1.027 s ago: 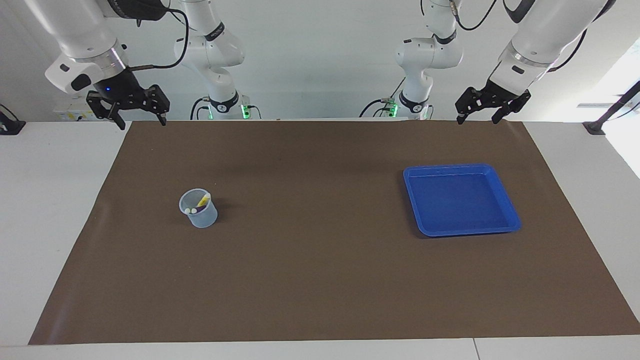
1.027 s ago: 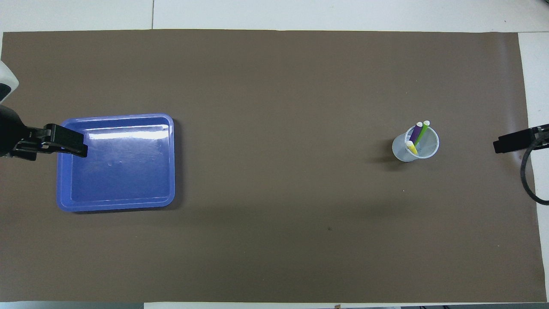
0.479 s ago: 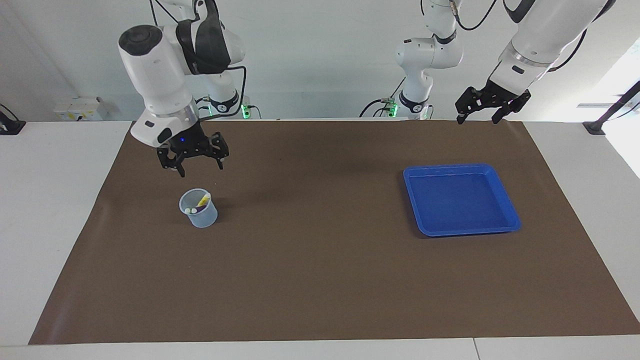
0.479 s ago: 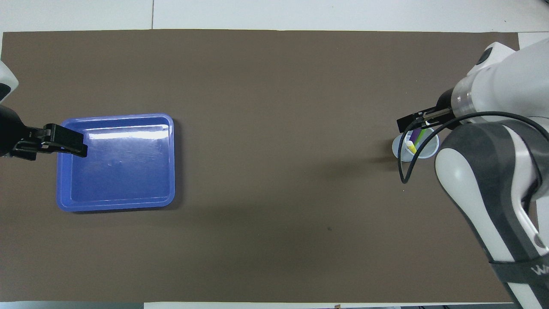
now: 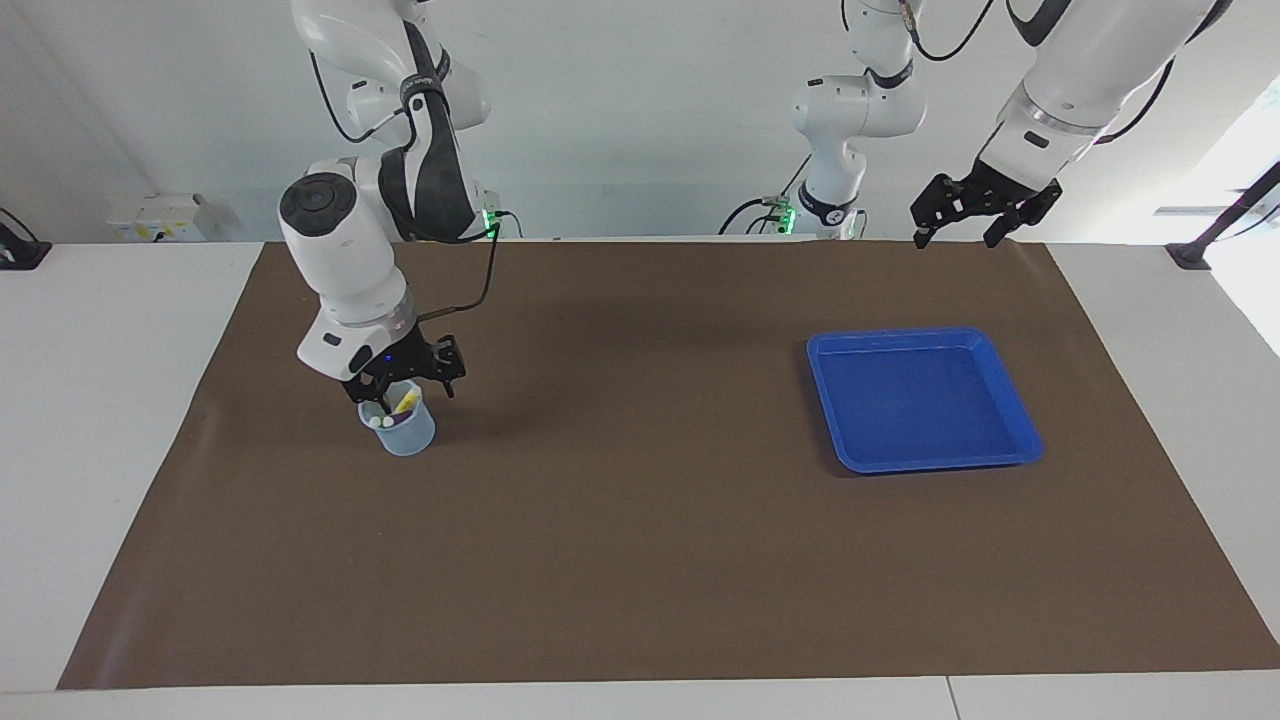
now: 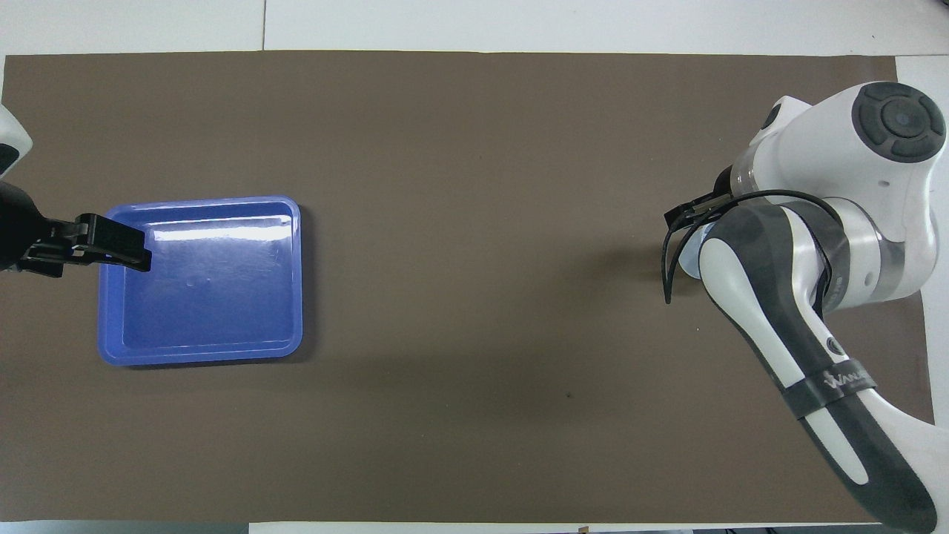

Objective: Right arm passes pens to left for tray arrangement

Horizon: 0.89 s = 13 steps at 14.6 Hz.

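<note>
The pens stand in a small translucent cup (image 5: 400, 430) toward the right arm's end of the table. A yellow pen (image 5: 406, 402) and two pale caps (image 5: 378, 422) show at its mouth. My right gripper (image 5: 405, 388) is still above the cup's mouth, open, with its fingers not yet around the pen tops. In the overhead view the right arm covers the pens and only a sliver of the cup (image 6: 688, 256) shows. The blue tray (image 5: 920, 338) lies bare toward the left arm's end. My left gripper (image 5: 958, 238) waits, open, in the air at the mat's edge by the robots.
A brown mat (image 5: 640, 560) covers most of the white table. The right arm's black cable (image 6: 667, 267) hangs in a loop beside the cup. In the overhead view the left gripper (image 6: 122, 252) overlaps the tray's rim (image 6: 200, 202).
The right arm swung in from the table's end and came down toward the cup, its fingers still above the pen tops. The left arm, the tray and the cup have not moved.
</note>
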Each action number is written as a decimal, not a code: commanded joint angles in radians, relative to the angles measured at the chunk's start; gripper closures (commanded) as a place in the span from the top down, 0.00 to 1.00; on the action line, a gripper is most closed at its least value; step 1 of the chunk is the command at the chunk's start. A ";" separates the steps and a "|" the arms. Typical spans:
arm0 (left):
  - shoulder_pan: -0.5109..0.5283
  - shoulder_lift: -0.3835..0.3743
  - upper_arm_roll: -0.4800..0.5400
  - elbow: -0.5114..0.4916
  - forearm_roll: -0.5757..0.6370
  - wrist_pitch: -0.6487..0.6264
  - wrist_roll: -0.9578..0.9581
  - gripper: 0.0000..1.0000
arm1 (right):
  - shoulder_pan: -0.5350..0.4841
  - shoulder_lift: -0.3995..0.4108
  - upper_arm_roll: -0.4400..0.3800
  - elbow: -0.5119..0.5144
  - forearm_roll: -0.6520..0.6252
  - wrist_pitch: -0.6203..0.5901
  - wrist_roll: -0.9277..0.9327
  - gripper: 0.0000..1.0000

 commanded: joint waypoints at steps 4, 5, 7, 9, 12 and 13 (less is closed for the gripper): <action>-0.008 -0.024 0.011 -0.027 0.006 0.002 -0.004 1.00 | -0.016 -0.059 0.002 -0.104 0.006 0.022 -0.094 0.65; -0.008 -0.024 0.011 -0.027 0.006 0.002 -0.009 1.00 | -0.016 -0.063 0.002 -0.118 0.006 0.024 -0.097 0.64; -0.019 -0.024 0.008 -0.027 0.006 0.003 -0.006 1.00 | -0.016 -0.070 0.002 -0.137 0.006 0.030 -0.097 0.64; -0.015 -0.024 0.008 -0.027 0.006 0.002 -0.006 1.00 | -0.019 -0.079 0.001 -0.170 0.006 0.067 -0.122 0.59; 0.004 -0.024 0.014 -0.027 0.006 0.002 -0.004 1.00 | -0.041 -0.086 0.001 -0.200 0.006 0.102 -0.151 0.49; 0.007 -0.024 0.014 -0.027 0.006 0.000 -0.004 1.00 | -0.039 -0.090 0.001 -0.204 0.006 0.104 -0.150 0.45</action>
